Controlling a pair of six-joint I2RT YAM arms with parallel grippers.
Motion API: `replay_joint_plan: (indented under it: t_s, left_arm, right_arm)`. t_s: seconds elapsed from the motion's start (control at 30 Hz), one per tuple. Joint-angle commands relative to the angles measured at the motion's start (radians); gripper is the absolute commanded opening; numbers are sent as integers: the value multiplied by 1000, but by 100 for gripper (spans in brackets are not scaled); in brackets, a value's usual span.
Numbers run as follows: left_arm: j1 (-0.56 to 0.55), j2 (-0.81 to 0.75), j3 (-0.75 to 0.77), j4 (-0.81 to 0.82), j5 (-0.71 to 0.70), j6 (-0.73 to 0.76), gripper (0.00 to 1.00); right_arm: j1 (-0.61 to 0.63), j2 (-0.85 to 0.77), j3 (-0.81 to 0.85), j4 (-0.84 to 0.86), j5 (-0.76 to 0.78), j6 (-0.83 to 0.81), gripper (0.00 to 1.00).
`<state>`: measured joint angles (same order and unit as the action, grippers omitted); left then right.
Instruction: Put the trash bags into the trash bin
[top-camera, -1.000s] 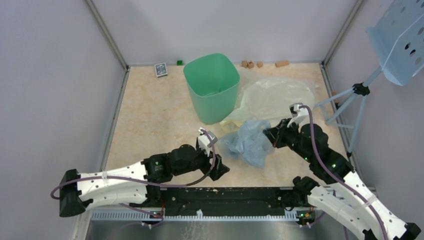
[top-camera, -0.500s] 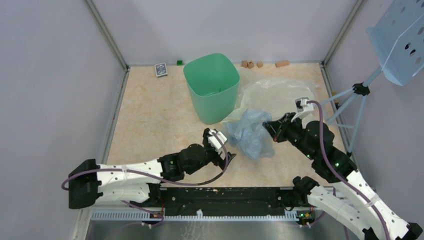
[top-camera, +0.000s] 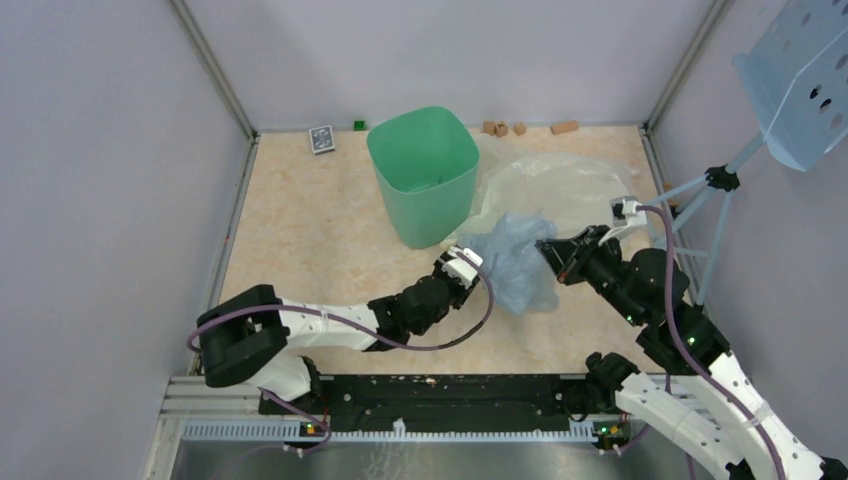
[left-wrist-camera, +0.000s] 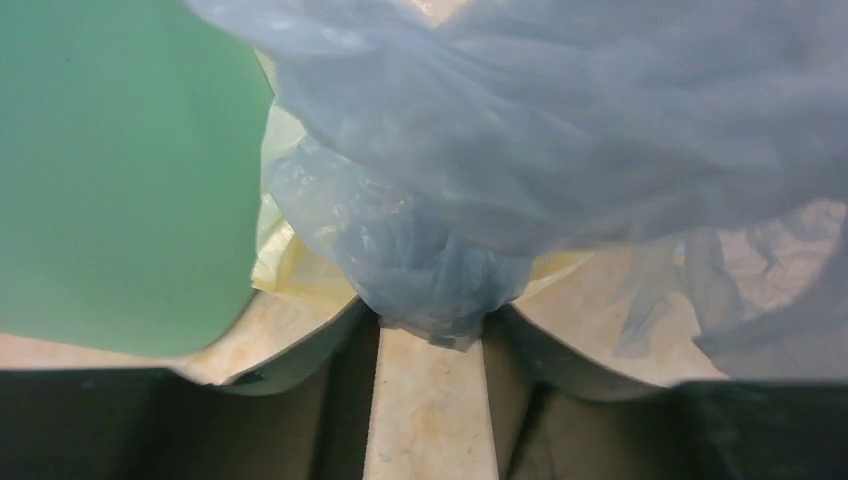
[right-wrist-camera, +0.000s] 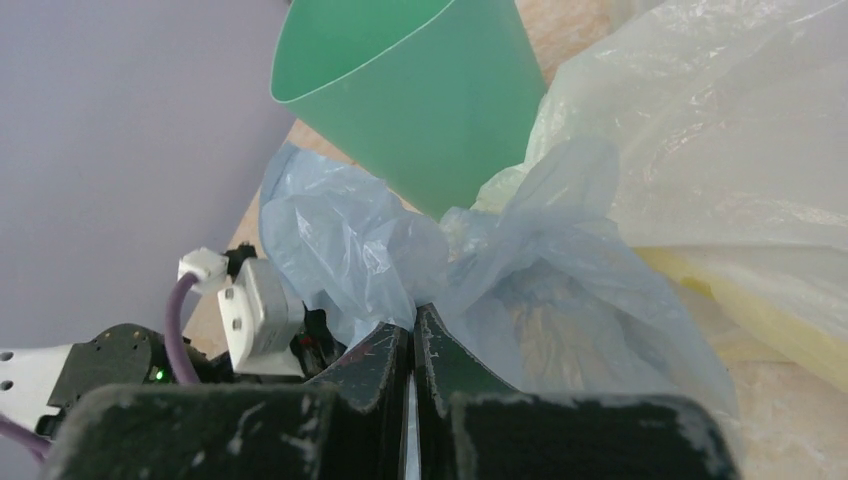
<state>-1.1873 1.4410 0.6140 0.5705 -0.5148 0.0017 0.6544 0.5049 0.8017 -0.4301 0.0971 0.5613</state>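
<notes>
The trash bag (top-camera: 515, 262) is a crinkly pale blue film hanging just right of the mint-green trash bin (top-camera: 425, 170). My right gripper (top-camera: 548, 250) is shut on the bag's upper right fold and holds it up; in the right wrist view its fingertips (right-wrist-camera: 413, 312) pinch the film below the trash bin (right-wrist-camera: 420, 90). My left gripper (top-camera: 478, 264) reaches in from the left. In the left wrist view its two fingers press on a bunched lower wad of the bag (left-wrist-camera: 430, 290), with the bin wall (left-wrist-camera: 110, 170) at the left.
A large cream-yellow plastic bag (top-camera: 560, 185) lies behind and under the blue one, against the bin. A card deck (top-camera: 321, 139), a green block (top-camera: 359, 125) and brown blocks (top-camera: 500, 128) sit along the back wall. A pale blue tripod stand (top-camera: 720, 190) is at the right.
My left arm stretched forward and right to the bag, and its jaws closed from wide open onto the lower wad. The right gripper carried the bag up.
</notes>
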Motion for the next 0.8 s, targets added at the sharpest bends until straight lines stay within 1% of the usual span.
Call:
replay_joint_plan:
  t_s: [0.0, 0.03, 0.1, 0.2, 0.3, 0.37, 0.43, 0.53, 0.6, 0.67, 0.77]
  left_arm:
    - [49, 34, 36, 142, 76, 0, 32]
    - [52, 38, 49, 127, 67, 0, 19]
    - [58, 37, 77, 64, 37, -37, 1]
    - [67, 5, 95, -50, -1, -84, 0]
    - [111, -78, 80, -181, 41, -170, 0]
    - [156, -160, 59, -282, 86, -241, 0]
    - [207, -278, 37, -393, 143, -297, 0]
    - [281, -434, 24, -555, 186, -341, 0]
    - [324, -532, 26, -668, 216, -352, 0]
    - [354, -609, 42, -767, 241, -361, 0]
    - [368, -682, 100, -903, 224, -378, 0]
  right_arm:
    - [8, -22, 52, -13, 41, -7, 0]
    - [8, -26, 55, -21, 52, -11, 0]
    - [8, -36, 66, -44, 89, -19, 0]
    - [8, -56, 86, -91, 174, -32, 0]
    - [7, -77, 100, -121, 252, -43, 0]
    - [7, -92, 109, -138, 298, -46, 0]
    - [8, -108, 116, -146, 339, -52, 0]
    - [8, -137, 114, -148, 400, -54, 0]
    - [8, -152, 102, -130, 410, -67, 0]
    - [8, -150, 90, -111, 379, -75, 0]
    - [8, -107, 88, -97, 330, -66, 0]
